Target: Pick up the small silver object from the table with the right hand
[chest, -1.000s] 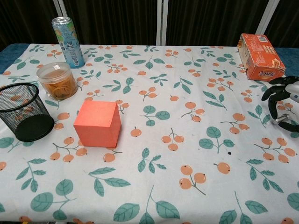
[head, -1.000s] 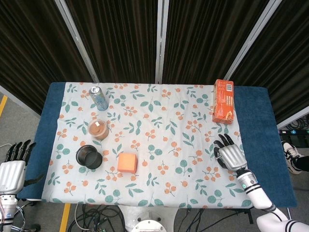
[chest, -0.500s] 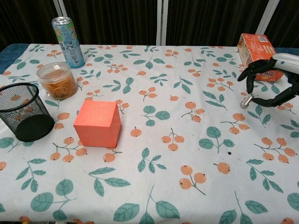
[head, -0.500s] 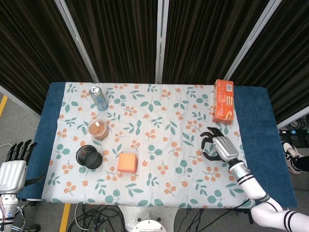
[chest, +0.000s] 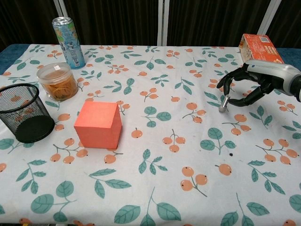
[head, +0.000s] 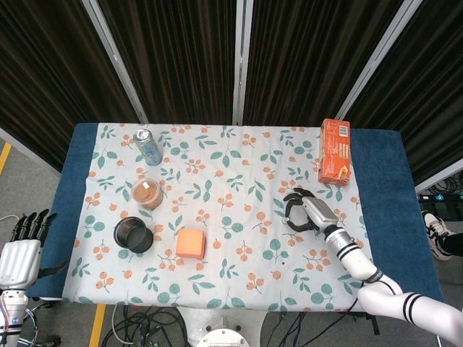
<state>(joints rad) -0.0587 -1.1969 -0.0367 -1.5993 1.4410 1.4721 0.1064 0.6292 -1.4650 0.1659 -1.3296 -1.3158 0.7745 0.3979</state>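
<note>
A silver-topped, light blue drink can (head: 147, 147) (chest: 68, 41) stands upright at the far left of the floral cloth. My right hand (head: 307, 211) (chest: 256, 80) hovers over the right part of the cloth, in front of the orange box, far from the can. Its fingers are curved like a claw and spread, and a small silver object is held between their tips. The silver object (chest: 223, 104) points down close to the cloth. My left hand (head: 18, 249) hangs off the table's front left corner with its fingers straight and empty; only the head view shows it.
An orange box (head: 335, 151) (chest: 260, 49) lies at the back right. An orange cube (chest: 98, 124), a black mesh cup (chest: 23, 113) and a clear jar of rubber bands (chest: 57, 81) stand on the left half. A tiny dark speck (chest: 231, 154) lies on the cloth.
My right hand has moved from the table's right front edge leftward and inward over the cloth, turning so its fingers curl down. The left hand and all objects but the small silver one in my right hand have stayed put.
</note>
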